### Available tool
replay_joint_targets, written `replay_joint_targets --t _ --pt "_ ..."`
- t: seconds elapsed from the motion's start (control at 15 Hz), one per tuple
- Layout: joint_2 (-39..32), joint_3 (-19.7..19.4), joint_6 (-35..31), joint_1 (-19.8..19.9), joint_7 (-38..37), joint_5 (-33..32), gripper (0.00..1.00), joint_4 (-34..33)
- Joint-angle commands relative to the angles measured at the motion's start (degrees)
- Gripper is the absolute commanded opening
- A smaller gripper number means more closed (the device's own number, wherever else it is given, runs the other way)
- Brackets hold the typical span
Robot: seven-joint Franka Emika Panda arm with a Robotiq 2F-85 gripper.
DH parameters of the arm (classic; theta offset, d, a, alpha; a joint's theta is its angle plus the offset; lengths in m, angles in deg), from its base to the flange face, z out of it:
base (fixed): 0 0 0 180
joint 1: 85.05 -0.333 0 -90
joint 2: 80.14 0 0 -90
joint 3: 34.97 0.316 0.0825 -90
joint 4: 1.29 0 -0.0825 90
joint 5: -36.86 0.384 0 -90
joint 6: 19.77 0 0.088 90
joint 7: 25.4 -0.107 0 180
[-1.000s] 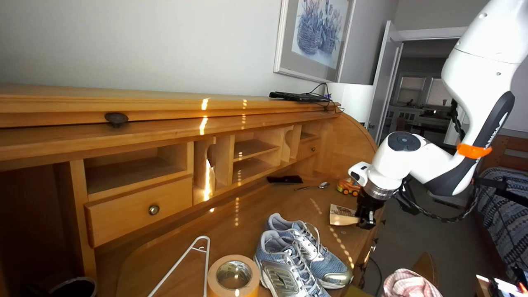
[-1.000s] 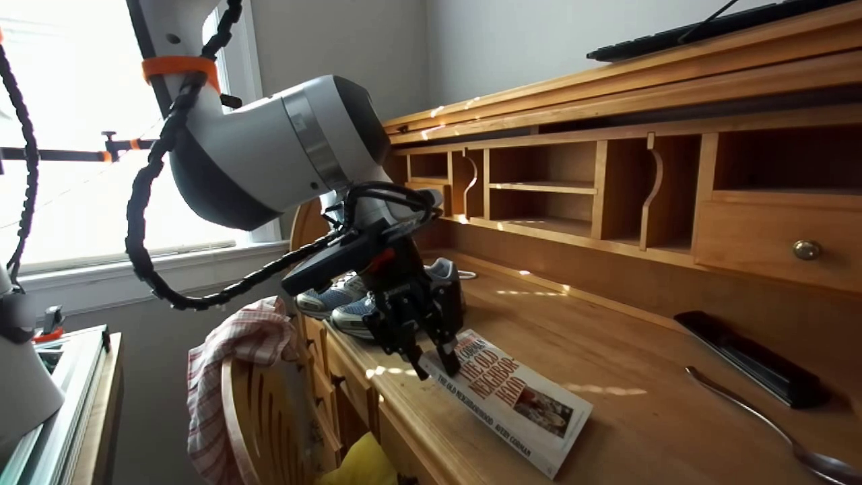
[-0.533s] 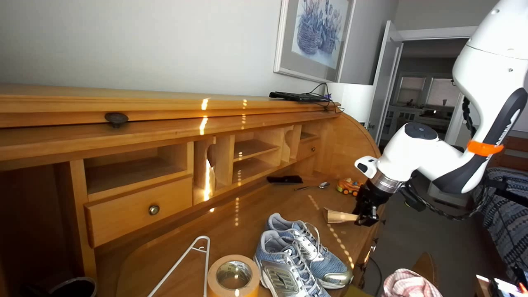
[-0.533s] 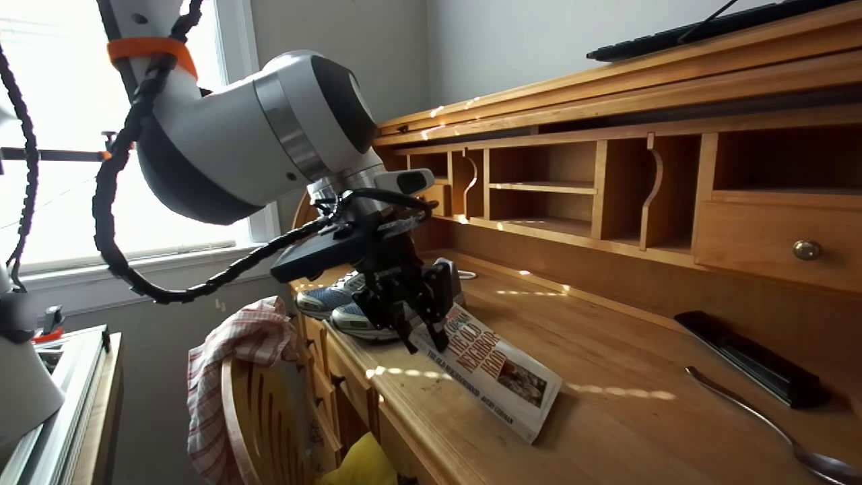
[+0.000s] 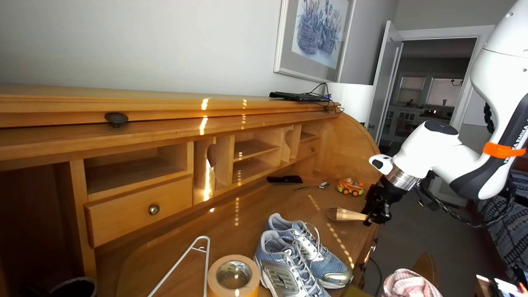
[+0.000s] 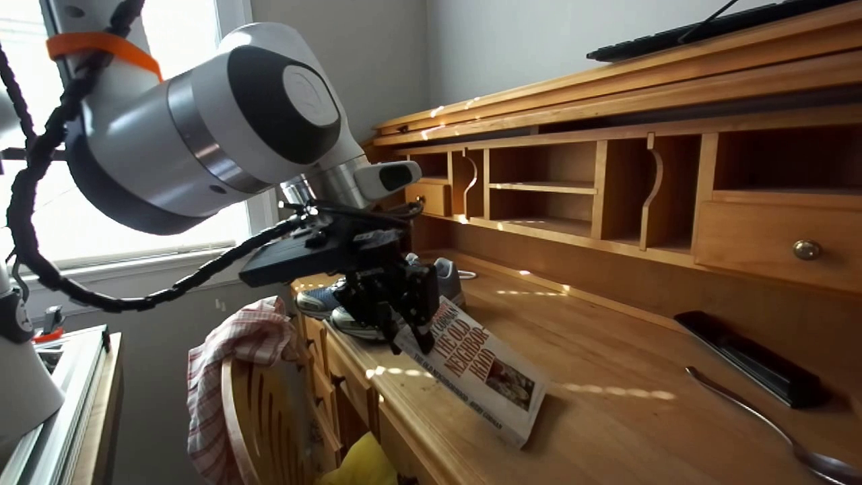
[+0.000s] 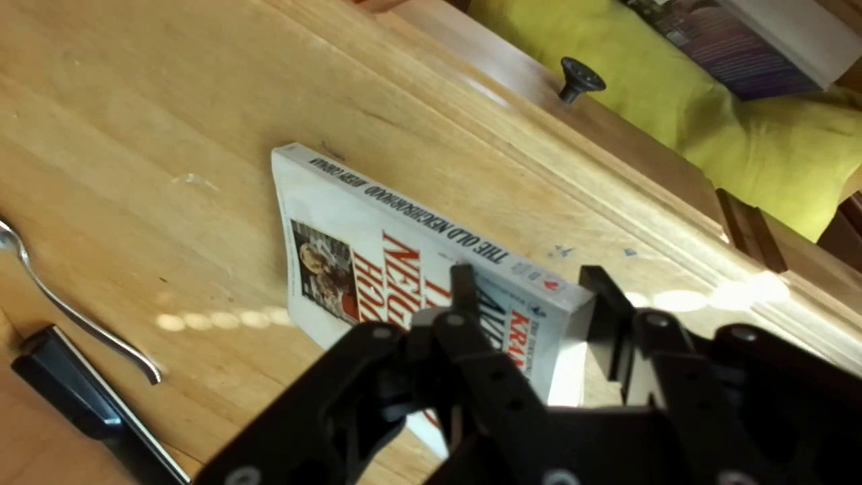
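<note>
The Old Neighborhood paperback [image 6: 475, 369] was tilted near the front edge of the desktop [image 6: 606, 347], top spine corner pinched by the gripper [image 7: 530, 279]: grasp done, release not, lower-end contact unclear.

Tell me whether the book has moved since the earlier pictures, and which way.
Yes: in an exterior view, the book has moved left in the picture, away from the spoon, which lies where it did.
</note>
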Motion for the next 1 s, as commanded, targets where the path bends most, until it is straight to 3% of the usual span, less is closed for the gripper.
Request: replay_joint_targets --t 0.0,0.33,0.4,0.67,0.93 --pt "-0.1 -1.1 -0.8 1.6 -0.3 -1.1 0.17 1.3" --pt "-2.3 -1.1 2.0 1.6 -0.6 -1.3 0.17 1.1" --pt "-2.0 0.1 3.0 2.5 8.2 7.3 0.17 3.1" --pt "-3.1 1.3 7.0 1.9 16.3 16.3 0.17 3.6" --pt "-4.7 4.0 12.1 3.2 17.8 18.5 0.17 2.5"
